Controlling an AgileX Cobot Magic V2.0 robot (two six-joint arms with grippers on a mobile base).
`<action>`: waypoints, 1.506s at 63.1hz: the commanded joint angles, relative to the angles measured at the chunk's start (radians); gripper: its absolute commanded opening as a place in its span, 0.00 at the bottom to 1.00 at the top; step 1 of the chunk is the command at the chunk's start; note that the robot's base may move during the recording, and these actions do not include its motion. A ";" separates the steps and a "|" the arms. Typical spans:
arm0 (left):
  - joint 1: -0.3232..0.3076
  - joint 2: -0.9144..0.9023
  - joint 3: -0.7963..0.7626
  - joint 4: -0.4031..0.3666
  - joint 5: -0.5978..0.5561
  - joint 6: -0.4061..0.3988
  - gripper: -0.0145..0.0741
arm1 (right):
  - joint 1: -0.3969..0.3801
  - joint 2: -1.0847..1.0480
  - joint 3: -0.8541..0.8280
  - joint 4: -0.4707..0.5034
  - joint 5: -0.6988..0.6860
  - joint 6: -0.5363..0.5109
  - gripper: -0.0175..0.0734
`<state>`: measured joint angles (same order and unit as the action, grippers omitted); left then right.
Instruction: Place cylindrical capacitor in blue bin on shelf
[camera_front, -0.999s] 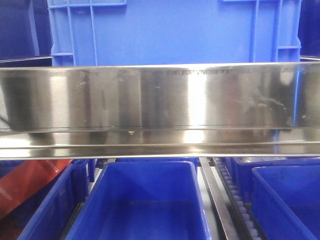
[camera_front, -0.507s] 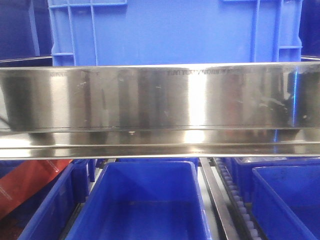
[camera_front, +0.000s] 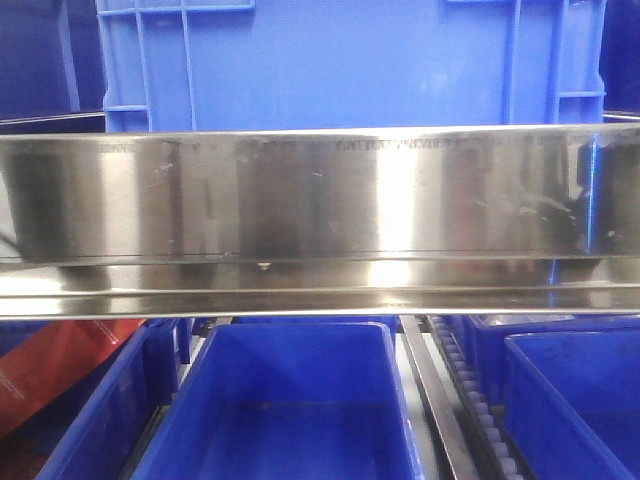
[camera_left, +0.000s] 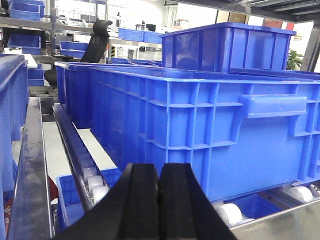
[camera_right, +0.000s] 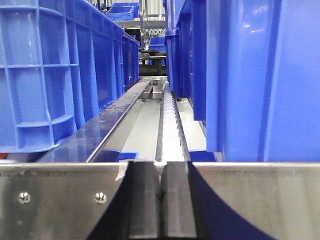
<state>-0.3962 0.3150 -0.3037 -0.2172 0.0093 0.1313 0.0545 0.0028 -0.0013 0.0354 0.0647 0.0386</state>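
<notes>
The shelf's shiny steel front rail (camera_front: 320, 215) spans the front view, with a large blue bin (camera_front: 350, 65) standing above it and an open blue bin (camera_front: 290, 400) below. No capacitor shows in any view. In the left wrist view my left gripper (camera_left: 159, 172) is shut with nothing between its black fingers, close in front of a big blue bin (camera_left: 210, 130) on the roller track (camera_left: 85, 170). In the right wrist view my right gripper (camera_right: 160, 170) is shut and empty, right at the steel rail (camera_right: 60, 200), pointing down the gap between two blue bins (camera_right: 60, 70).
A red-orange object (camera_front: 50, 370) lies at the lower left under the rail. More blue bins stand at the lower right (camera_front: 580, 400) and far left (camera_left: 10, 110). A roller track (camera_right: 170, 120) runs away between the bins. Background shelves hold further bins.
</notes>
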 joint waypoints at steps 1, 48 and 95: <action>0.005 -0.007 0.002 -0.006 -0.021 0.003 0.04 | 0.004 -0.003 0.001 0.004 -0.025 -0.003 0.01; 0.379 -0.315 0.235 0.217 0.155 -0.163 0.04 | 0.004 -0.003 0.001 0.004 -0.028 -0.003 0.01; 0.405 -0.315 0.304 0.217 -0.004 -0.163 0.04 | 0.004 -0.003 0.001 0.004 -0.028 -0.003 0.01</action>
<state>0.0062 0.0034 0.0007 0.0000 0.0259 -0.0248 0.0545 0.0028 0.0009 0.0354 0.0588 0.0387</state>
